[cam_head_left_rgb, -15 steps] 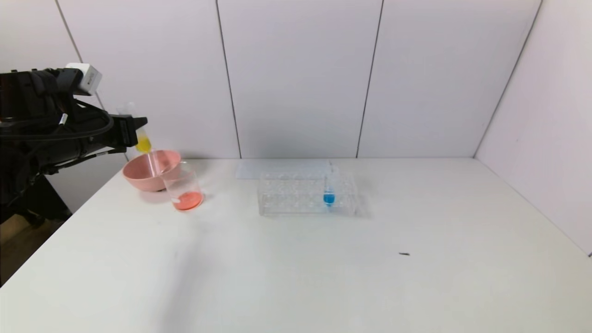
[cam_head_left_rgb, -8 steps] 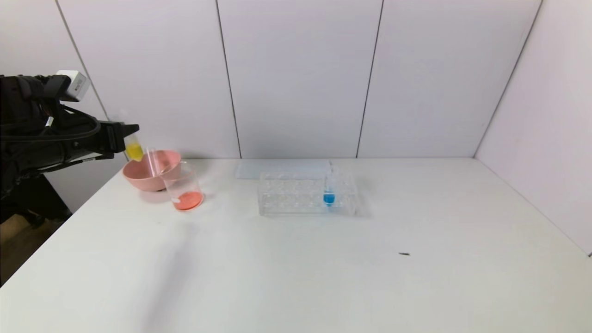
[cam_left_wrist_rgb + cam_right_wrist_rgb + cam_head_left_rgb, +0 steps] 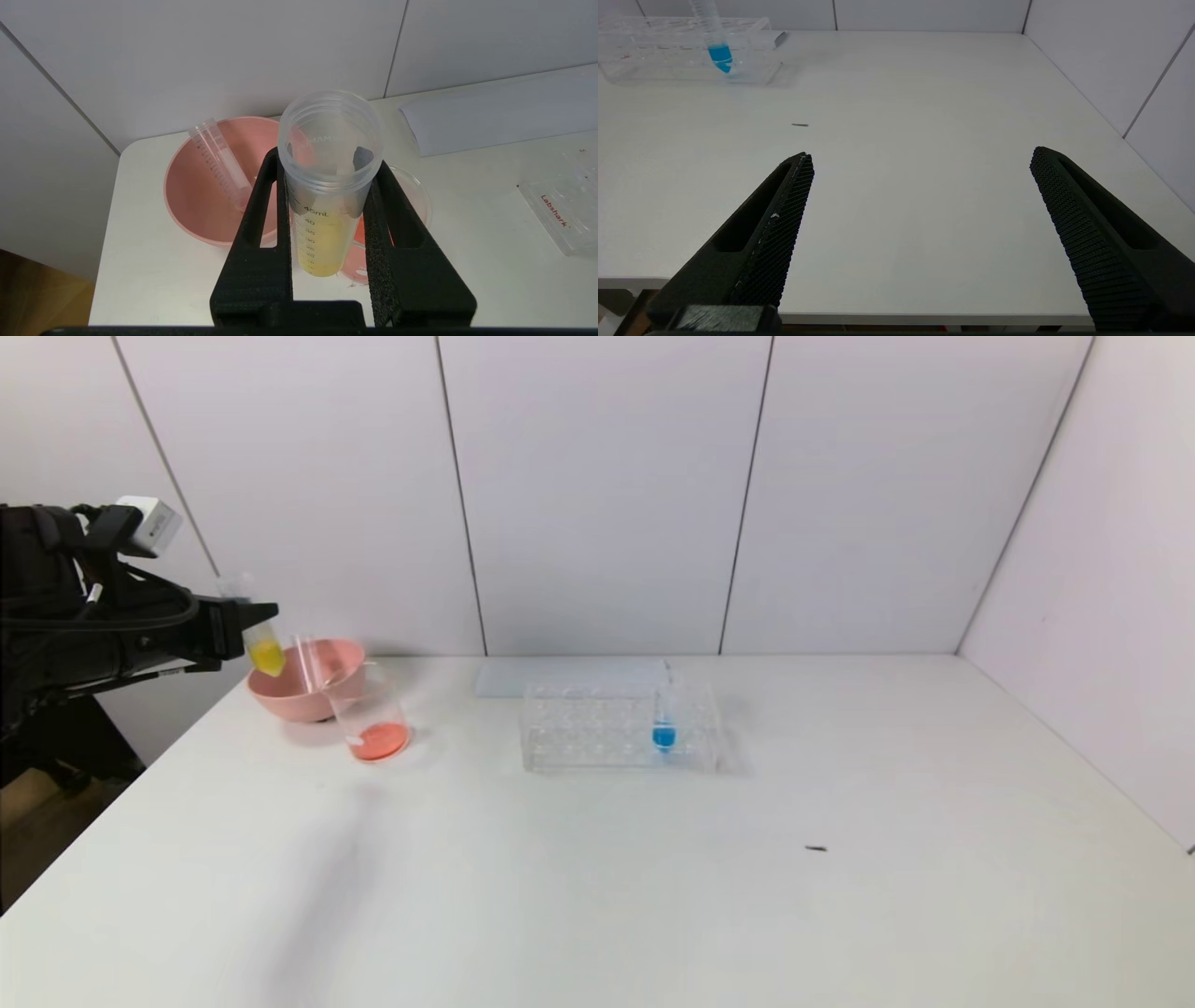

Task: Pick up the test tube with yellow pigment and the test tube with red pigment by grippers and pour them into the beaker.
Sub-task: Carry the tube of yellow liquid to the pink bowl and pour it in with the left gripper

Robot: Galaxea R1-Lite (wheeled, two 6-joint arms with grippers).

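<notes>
At the table's far left, my left gripper (image 3: 254,616) (image 3: 327,161) is shut on the test tube with yellow pigment (image 3: 264,653) (image 3: 322,233). The tube hangs nearly upright with its open mouth up and yellow liquid in its bottom. It hangs by the near left rim of the pink bowl (image 3: 280,695) (image 3: 196,210). The beaker (image 3: 371,709) (image 3: 416,196) stands just right of the bowl, with red-orange liquid in its bottom. The test tube with red pigment is in the pink bowl, emptied. My right gripper (image 3: 920,154) is open above the table's near right edge, holding nothing.
The emptied red-pigment tube (image 3: 306,663) (image 3: 219,158) leans inside the pink bowl. A clear rack (image 3: 597,728) in mid-table holds a blue-liquid tube (image 3: 664,733) (image 3: 717,42). A flat white sheet (image 3: 560,674) lies behind the rack. A small dark speck (image 3: 816,848) lies on the right.
My left gripper has moved left and slightly down with the yellow tube. Nothing else has moved.
</notes>
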